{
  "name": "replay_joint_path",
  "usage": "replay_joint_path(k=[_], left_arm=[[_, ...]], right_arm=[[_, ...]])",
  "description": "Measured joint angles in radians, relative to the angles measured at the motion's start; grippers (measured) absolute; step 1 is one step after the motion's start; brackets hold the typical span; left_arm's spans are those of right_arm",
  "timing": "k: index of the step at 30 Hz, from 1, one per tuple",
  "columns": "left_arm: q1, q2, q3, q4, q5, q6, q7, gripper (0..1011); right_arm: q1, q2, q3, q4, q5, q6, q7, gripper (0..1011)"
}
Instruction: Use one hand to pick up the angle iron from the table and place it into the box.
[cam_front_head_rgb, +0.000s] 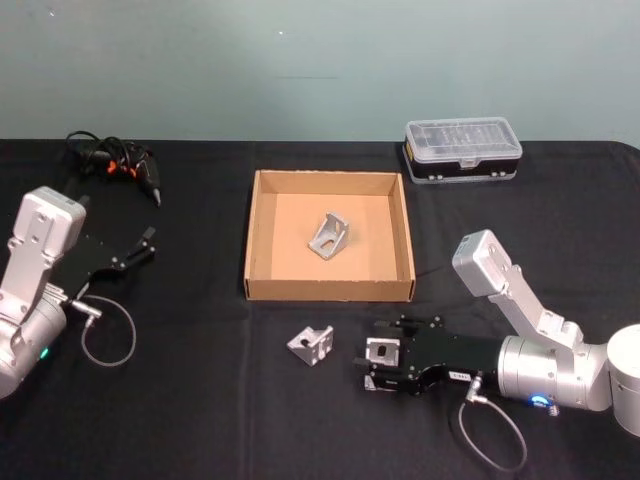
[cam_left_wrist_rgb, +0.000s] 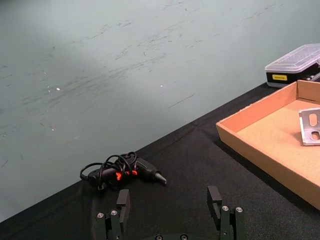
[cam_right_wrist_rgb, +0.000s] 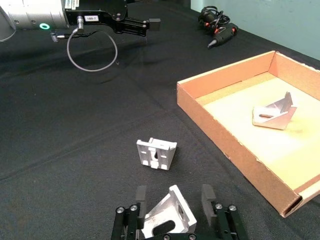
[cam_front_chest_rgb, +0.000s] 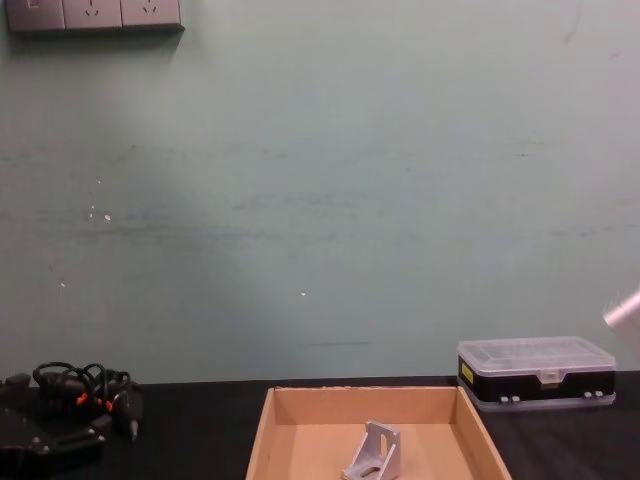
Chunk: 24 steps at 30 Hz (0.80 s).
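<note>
Angle iron (cam_front_head_rgb: 382, 351) lies on the table (cam_front_head_rgb: 200, 400), near and right of centre, between the jaws of the right gripper (cam_front_head_rgb: 372, 356). The jaws stand apart, one on each side of the iron; the right wrist view shows a gap beside one finger (cam_right_wrist_rgb: 208, 195), so the part appears straddled, not clamped, and rests on the tabletop. The box (cam_front_head_rgb: 330, 290) sits just beyond, centre of the table, its near wall between the gripper and the box floor. Progress, as judged: one placement looks complete, since a boxed iron (cam_front_head_rgb: 330, 237) already lies inside the box, tipped on one flange. Remaining for this part: close the jaws, lift, carry over the near wall, release inside. A second iron (cam_front_head_rgb: 311, 344) stands free on the table, just left of the right gripper and near the box's near wall; it lies close to the gripper and could be struck if the arm swings left at low height. The boxed iron takes up the middle of the box floor, so a drop point to either side is advisable. The left gripper (cam_front_head_rgb: 140, 248) is parked at the far left, jaws apart, holding nothing. A black corded tool (cam_front_head_rgb: 120, 160) lies far left, a clear-lidded case (cam_front_head_rgb: 462, 150) far right; neither obstructs the path.
</note>
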Motion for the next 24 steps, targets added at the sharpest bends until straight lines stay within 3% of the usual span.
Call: replay_joint_path(k=[3,6,15,19,24], left_arm=[[0.000,0.000,0.000,0.000,0.000,0.000,0.000,1011],[0.000,0.000,0.000,0.000,0.000,0.000,0.000,1011],[0.000,0.000,0.000,0.000,0.000,0.000,0.000,1011],[0.000,0.000,0.000,0.000,0.000,0.000,0.000,1011],[0.000,0.000,0.000,0.000,0.000,0.000,0.000,1011]], right_arm=[[0.000,0.000,0.000,-0.001,0.000,0.000,0.000,606],[-0.001,0.001,0.001,-0.001,0.000,0.000,0.000,544],[-0.002,0.001,0.001,-0.002,0.000,0.001,0.000,222],[-0.002,0.002,0.001,-0.003,0.000,0.001,0.000,116],[-0.002,0.002,0.001,-0.003,0.000,0.001,0.000,95]])
